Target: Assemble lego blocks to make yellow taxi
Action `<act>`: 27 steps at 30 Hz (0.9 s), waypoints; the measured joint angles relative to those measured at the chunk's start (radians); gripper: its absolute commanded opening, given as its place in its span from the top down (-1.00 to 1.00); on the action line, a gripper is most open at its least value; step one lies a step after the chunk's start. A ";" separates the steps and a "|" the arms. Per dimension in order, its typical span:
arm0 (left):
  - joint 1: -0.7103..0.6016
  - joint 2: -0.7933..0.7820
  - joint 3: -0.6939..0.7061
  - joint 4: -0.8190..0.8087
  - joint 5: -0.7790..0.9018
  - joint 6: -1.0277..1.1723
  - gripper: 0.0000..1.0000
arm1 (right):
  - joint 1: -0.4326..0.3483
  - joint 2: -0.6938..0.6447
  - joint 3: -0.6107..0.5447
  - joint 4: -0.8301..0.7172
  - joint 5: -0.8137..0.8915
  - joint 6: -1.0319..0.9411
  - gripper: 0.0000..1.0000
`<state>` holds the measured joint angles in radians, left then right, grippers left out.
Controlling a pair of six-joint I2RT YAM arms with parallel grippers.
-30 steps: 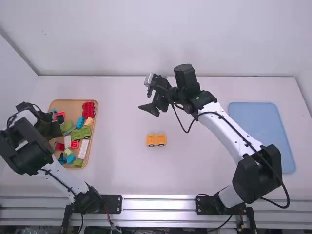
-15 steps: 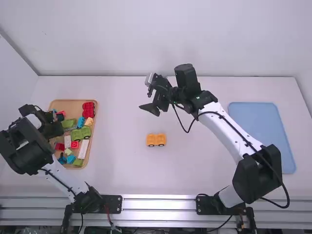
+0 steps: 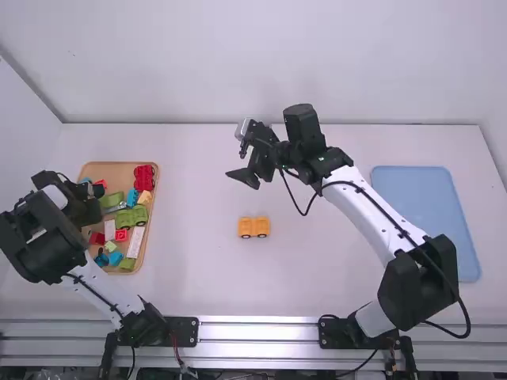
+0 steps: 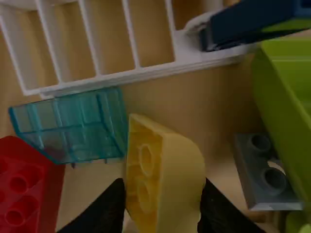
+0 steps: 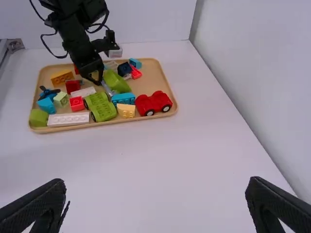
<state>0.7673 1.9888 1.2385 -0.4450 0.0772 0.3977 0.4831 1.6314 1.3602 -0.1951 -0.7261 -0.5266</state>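
Yellow block (image 4: 167, 184): hollow, tubed underside turned sideways toward the teal block (image 4: 73, 126); long axis roughly in line with the pincer's fingers. Rounded face looks the other way, toward the grey piece (image 4: 267, 170). Place: left part of the wooden tray (image 3: 115, 171), between the fingertips of the left gripper (image 3: 85, 207), which look pressed to both sides, narrowed to the block's width.

Orange car base (image 3: 253, 228): mid-table, wheels toward the near edge, long axis parallel to that edge. Which end is front, cannot tell. Lies nearer that edge than the right gripper (image 3: 241, 177), whose fingers stand wide apart above the table (image 3: 317, 269).

Containers: wooden tray by the table's left edge. Red car (image 3: 144, 178) at its far right corner; green car (image 3: 132, 216) and long white brick (image 3: 135, 241) along its right edge. Blue tray (image 3: 428, 222) by the table's right edge.
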 measured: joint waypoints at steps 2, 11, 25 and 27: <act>0.000 0.000 0.000 0.011 -0.003 -0.004 0.45 | 0.000 0.000 0.000 0.000 0.000 0.003 -0.97; 0.000 0.000 0.000 0.028 -0.003 -0.019 0.01 | -0.003 0.000 0.000 -0.014 0.000 0.002 -0.97; 0.000 -0.002 -0.059 0.158 0.000 -0.091 0.45 | -0.014 0.000 0.000 -0.018 0.000 0.002 -0.97; 0.000 -0.002 -0.058 0.146 0.006 -0.092 0.43 | -0.014 0.000 0.000 -0.018 0.000 0.002 -0.97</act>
<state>0.7673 1.9873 1.1801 -0.2985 0.0830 0.3061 0.4690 1.6314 1.3602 -0.2131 -0.7261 -0.5247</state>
